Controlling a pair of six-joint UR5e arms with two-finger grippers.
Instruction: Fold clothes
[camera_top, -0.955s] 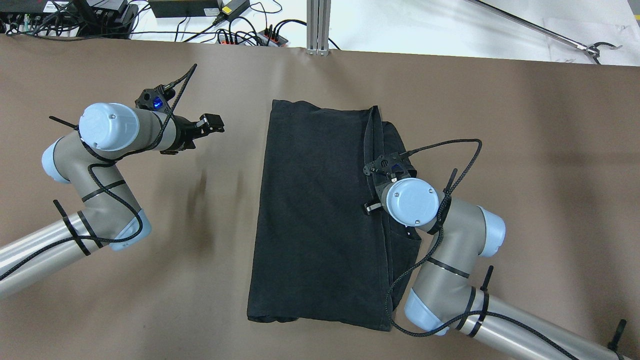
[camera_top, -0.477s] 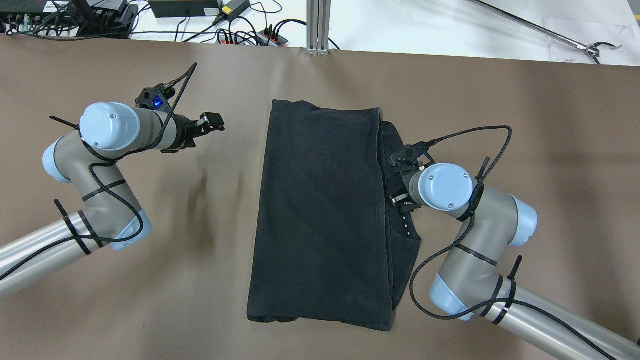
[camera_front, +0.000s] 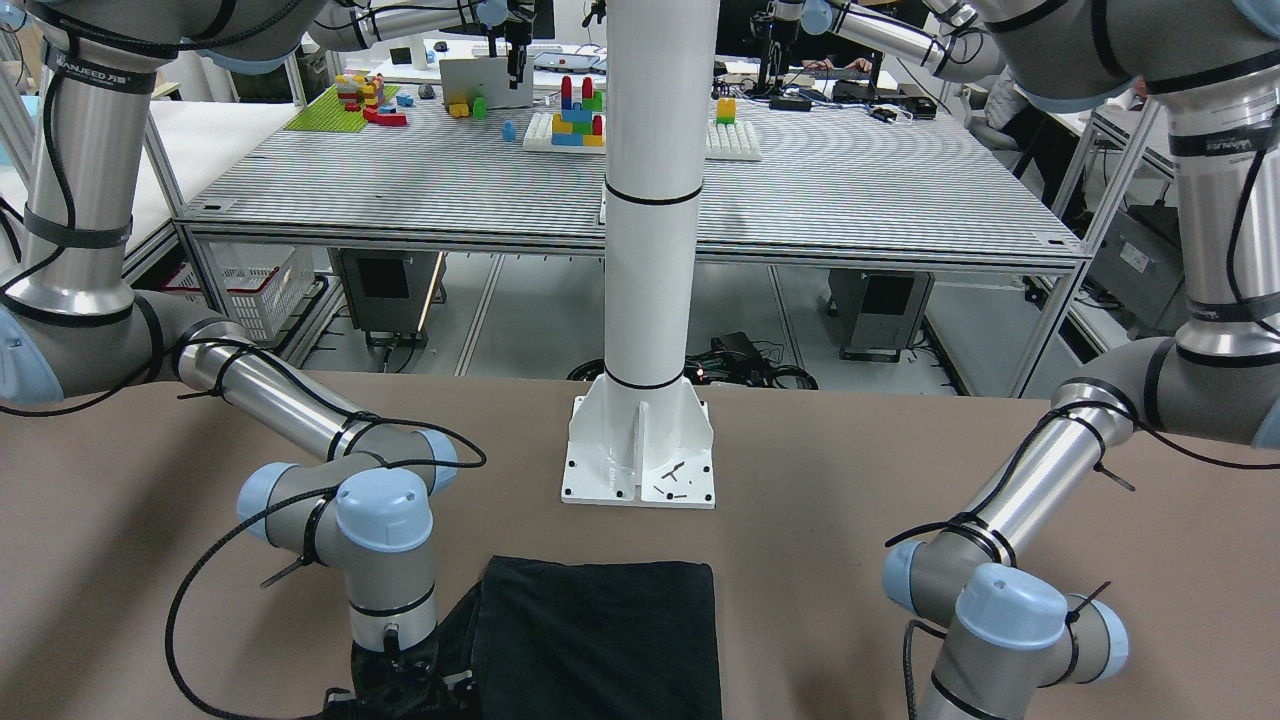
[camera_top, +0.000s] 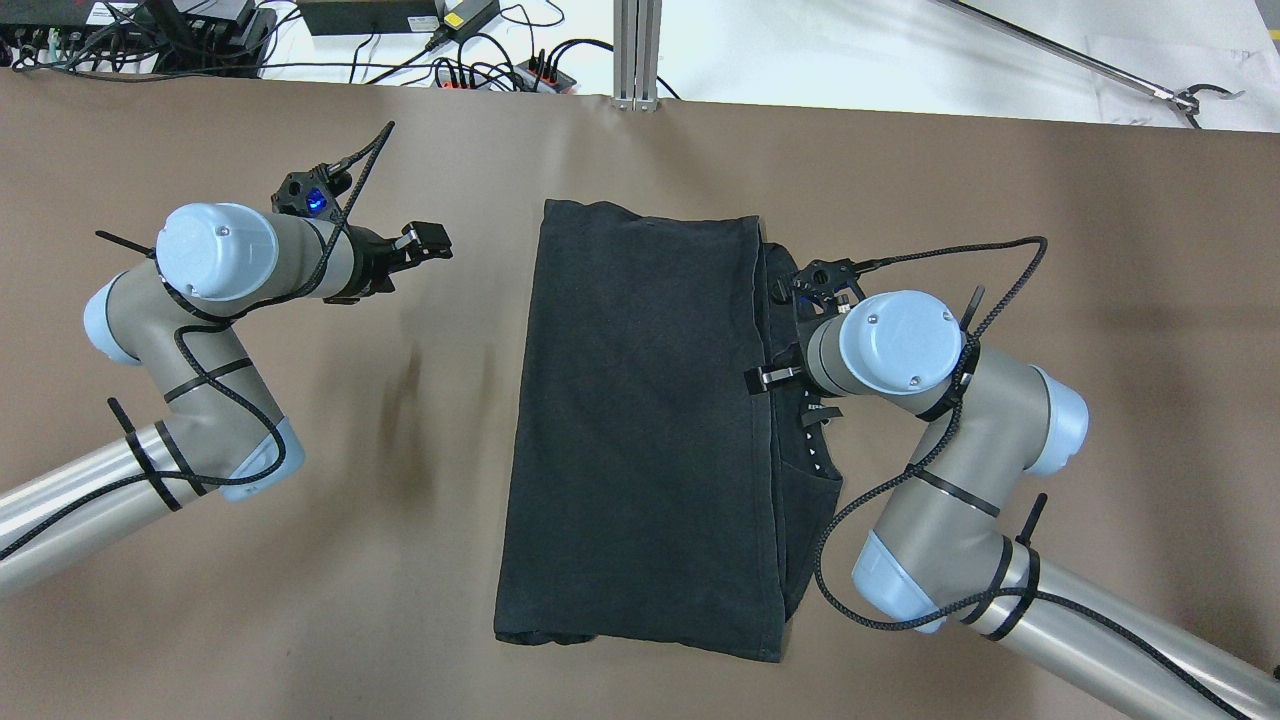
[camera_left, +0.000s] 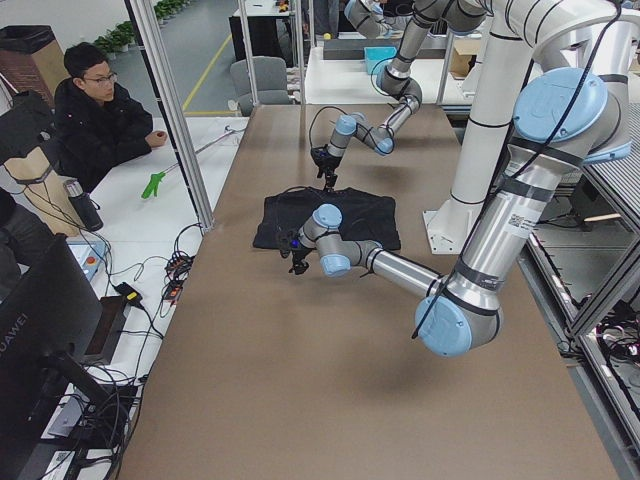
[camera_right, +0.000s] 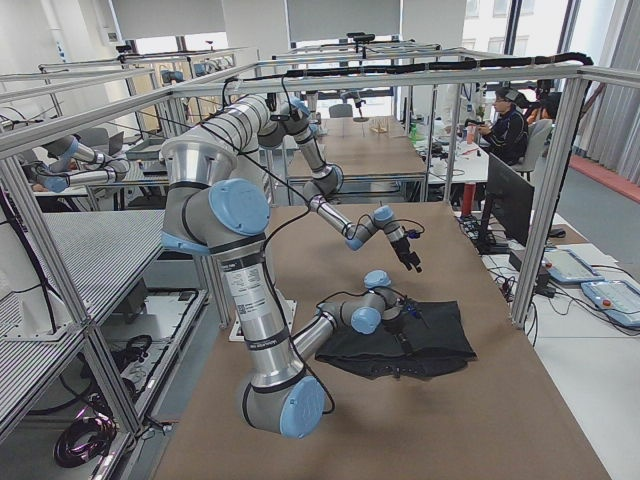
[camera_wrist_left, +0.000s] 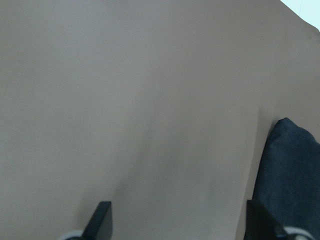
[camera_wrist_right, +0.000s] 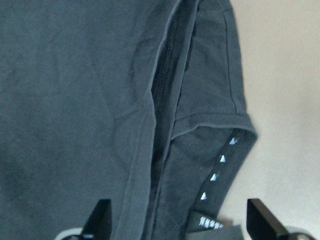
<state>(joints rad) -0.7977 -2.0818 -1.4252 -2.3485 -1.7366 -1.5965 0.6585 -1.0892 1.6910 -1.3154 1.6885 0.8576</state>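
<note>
Hovering with its jaws spread wide and nothing between them, the right gripper (camera_wrist_right: 180, 226) points straight down at the clothes (camera_top: 640, 420). Directly beneath it runs the long edge where one panel of the black fabric has been laid over the rest. Just outward of that edge, on the side away from the other arm, a narrower under-layer sticks out past the folded panel. It ends in a hemmed sleeve (camera_wrist_right: 210, 105) and carries a row of small white marks (camera_wrist_right: 217, 170) close to the claw's outer finger. The claw probably sits over this border because the strip spoils the neat rectangle; a wide opening straddling the edge would suit pinching it for another tuck or fold. Whether it is touching the cloth I cannot tell.

Beyond the strip, further outward, is bare brown table (camera_top: 1100, 250). Inward, the smooth folded panel stretches flat and broad toward the opposite arm.

The left gripper (camera_top: 425, 240) is likewise open and empty, held over bare tabletop well apart from the garment. In its wrist view only a corner of the fabric shows, off beyond its right finger. It seems parked clear so the cloth lies undisturbed while the other arm works, yet aimed toward the far corner for a later two-handed fold.
</note>
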